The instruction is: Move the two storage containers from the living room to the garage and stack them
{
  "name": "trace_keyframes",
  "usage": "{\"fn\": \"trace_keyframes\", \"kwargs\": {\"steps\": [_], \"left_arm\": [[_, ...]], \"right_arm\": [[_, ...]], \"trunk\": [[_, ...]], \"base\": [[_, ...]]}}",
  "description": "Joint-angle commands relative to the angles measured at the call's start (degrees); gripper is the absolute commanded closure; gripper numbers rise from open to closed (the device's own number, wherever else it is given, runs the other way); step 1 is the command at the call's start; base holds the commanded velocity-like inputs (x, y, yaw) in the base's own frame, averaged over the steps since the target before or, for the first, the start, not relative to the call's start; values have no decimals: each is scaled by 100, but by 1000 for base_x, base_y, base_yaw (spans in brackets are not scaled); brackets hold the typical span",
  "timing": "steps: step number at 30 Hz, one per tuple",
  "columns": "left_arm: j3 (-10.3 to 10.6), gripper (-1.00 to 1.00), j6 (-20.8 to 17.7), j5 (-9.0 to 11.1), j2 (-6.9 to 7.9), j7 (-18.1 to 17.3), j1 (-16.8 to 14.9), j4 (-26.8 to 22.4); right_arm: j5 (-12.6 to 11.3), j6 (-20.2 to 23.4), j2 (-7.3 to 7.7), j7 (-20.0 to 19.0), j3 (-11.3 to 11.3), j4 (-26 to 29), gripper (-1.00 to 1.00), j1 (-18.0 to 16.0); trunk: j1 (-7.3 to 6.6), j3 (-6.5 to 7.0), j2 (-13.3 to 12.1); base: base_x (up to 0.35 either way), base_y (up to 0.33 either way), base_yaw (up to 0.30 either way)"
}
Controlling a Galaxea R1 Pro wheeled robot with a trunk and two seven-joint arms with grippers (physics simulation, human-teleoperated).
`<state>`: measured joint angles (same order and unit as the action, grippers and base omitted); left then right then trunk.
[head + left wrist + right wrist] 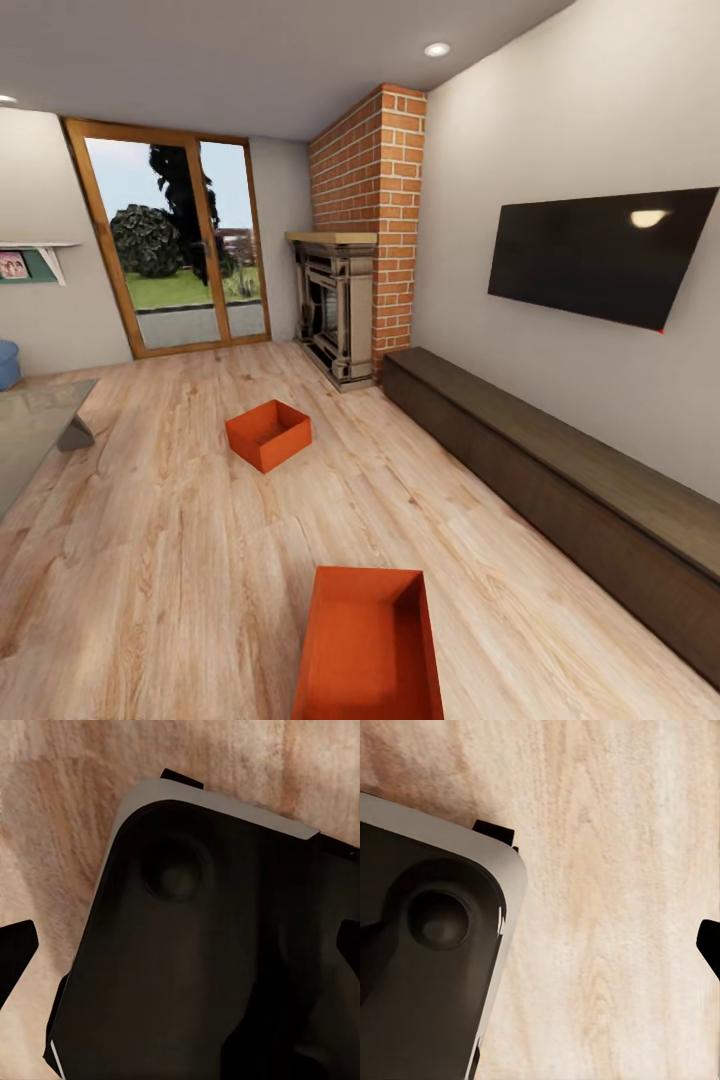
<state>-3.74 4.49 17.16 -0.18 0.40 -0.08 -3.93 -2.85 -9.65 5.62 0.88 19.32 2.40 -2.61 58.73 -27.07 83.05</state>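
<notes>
Two bins on the living room's wood floor [150,520]: near bin [370,645] cut off at the frame's bottom edge, far bin [268,433] towards the fireplace [335,305]. Both wrist cams catch dark robot body over planks, plus gripper fingers spread wide at the frame's edges, so both grippers are open.

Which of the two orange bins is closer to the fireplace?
The far container, mid-floor; the near container sits at the head view's bottom edge.

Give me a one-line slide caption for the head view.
Living room: two open orange bins on the wood floor, near bin close to the camera, far bin toward the fireplace.
</notes>
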Motion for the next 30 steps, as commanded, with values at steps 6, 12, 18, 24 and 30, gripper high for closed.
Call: {"fn": "trace_keyframes", "kwargs": {"steps": [6, 12, 18, 24, 30], "left_arm": [[-32, -100, 10, -2, -6, 4, -1, -3], [-30, -100, 9, -5, -8, 4, -1, -3], [-30, -100, 9, -10, -9, 4, 0, -3], [-30, -100, 10, -11, -9, 4, -1, -3], [-30, -100, 17, -11, -2, 4, -1, -10]], "right_arm": [[16, -7, 1, 4, 91, -2, -100, -3], [20, 6, 1, -19, 104, -2, -100, -3], [-1, 6, 1, 2, 92, -2, -100, -3], [-5, -5, 13, 8, 89, -3, -100, -3], [-13, 18, 14, 9, 81, -17, -100, -3]], "trunk": [[0, -5, 3], [0, -5, 3], [0, -5, 3], [0, -5, 3], [0, -5, 3]], "base": [[0, 0, 4], [18, -8, 0], [197, -129, 0], [249, -97, 0], [82, -14, 0]]}}
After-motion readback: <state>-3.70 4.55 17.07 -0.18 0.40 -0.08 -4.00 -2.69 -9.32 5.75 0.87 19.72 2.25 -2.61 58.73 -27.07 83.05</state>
